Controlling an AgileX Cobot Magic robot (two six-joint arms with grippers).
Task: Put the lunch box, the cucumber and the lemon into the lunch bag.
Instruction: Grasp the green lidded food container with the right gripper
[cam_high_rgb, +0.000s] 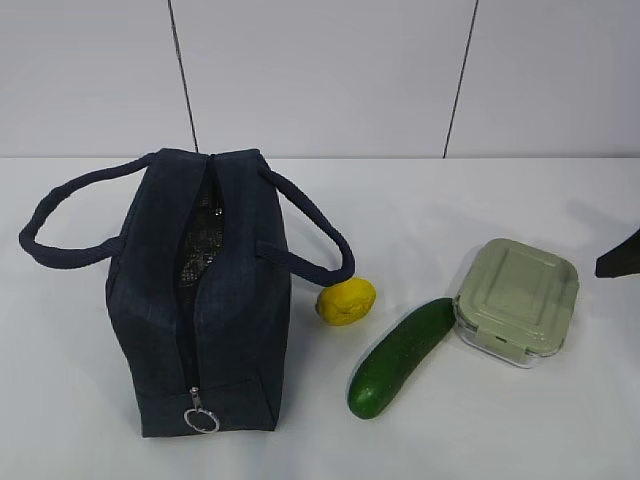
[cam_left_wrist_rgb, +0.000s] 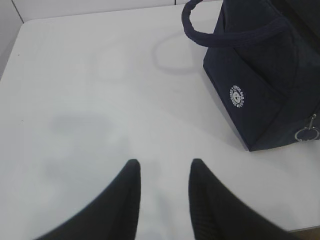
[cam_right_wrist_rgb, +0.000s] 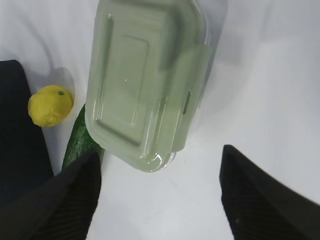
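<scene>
While the cucumber (cam_high_rgb: 400, 357) lies on the bench (cam_high_rgb: 500, 430), long axis slanting from near-left toward the lunch box (cam_high_rgb: 518, 298), the right end effector (cam_right_wrist_rgb: 160, 165) gapes released, empty; the left end effector (cam_left_wrist_rgb: 165, 172) is parted, empty. Only the left wrist view shows the lunch bag (cam_left_wrist_rgb: 260, 75) logo.

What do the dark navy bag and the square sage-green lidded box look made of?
Dark navy box-shaped bag: woven fabric, matte, with padded handles and a silvery, likely foil lining. Square sage-green lidded box: smooth, slightly glossy plastic lid; the clear base could be plastic or glass.
</scene>
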